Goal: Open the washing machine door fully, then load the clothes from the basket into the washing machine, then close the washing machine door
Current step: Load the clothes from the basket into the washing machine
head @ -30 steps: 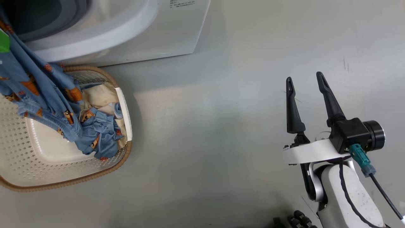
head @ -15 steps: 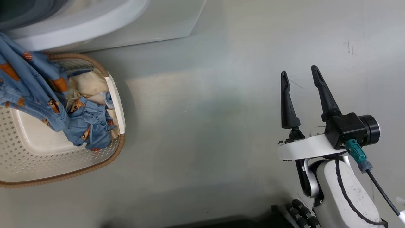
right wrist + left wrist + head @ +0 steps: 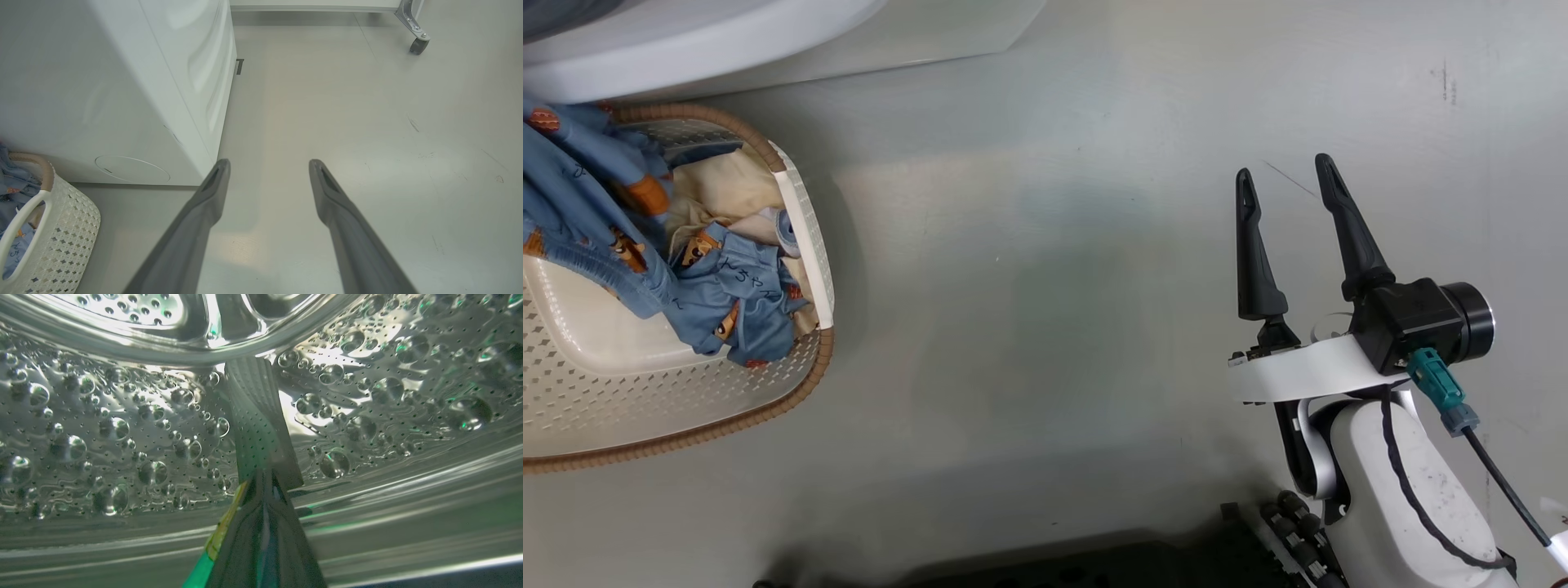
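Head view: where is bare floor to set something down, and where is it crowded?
Bare floor lies between the basket and the right gripper, up to the washing machine. Crowded: the clothes heaped in the basket.

Head view shifts as a whole between frames: the camera moves, not the things. Washing machine [image 3: 686, 49], beyond the basket [image 3: 645, 400], shrinks to a narrower strip of white front. The left edge now cuts off more of the basket, and less of the raised blue clothes [image 3: 727, 302] shows above it. Right gripper [image 3: 1284, 167], well right of the basket: a thin floor scratch [image 3: 1290, 180], earlier beside the finger nearer the basket, now lies between the fingertips. More of the dark base [image 3: 1094, 563] shows, below-right of the basket.
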Robot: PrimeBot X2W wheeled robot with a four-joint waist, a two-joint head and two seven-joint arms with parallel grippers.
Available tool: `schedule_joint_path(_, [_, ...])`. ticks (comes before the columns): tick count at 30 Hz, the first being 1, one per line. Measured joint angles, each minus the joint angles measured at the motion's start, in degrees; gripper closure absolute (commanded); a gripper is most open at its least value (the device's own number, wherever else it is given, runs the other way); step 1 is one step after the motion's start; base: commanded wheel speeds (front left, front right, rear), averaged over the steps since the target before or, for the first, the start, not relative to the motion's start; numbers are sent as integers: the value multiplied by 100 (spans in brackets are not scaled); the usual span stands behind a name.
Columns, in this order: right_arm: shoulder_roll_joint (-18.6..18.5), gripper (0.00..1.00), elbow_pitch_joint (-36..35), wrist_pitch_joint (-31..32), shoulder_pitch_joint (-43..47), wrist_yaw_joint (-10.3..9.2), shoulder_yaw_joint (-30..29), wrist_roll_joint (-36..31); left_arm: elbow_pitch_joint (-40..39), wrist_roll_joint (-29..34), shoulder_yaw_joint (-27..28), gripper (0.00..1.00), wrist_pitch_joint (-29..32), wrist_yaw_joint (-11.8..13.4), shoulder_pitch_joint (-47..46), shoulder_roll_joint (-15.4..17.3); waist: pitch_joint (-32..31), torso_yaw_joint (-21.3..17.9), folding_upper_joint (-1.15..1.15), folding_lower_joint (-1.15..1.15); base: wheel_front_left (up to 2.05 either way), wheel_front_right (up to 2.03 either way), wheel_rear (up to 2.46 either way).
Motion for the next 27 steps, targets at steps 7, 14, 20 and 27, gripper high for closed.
schedule_joint_path(7, [-1,0,0,0,-63,-33,144,93,-341,320,-88,100,-1147,-1,-483,169,65,6,0,0,0,0,0])
schedule_joint_path(14, [-1,0,-9,0,-110,-41,208,156,-438,638,-221,100,-2061,-5,-717,382,174,-77,0,0,0,0,0])
schedule_joint_path(20, [-2,0,-4,0,-168,-46,201,190,-14,588,-349,0,-2223,-5,-709,303,203,-115,0,0,0,0,0])
schedule_joint_path(27, [-3,0,36,0,-181,-47,155,191,416,431,-471,0,-2442,-5,-653,134,128,-68,0,0,0,0,0])
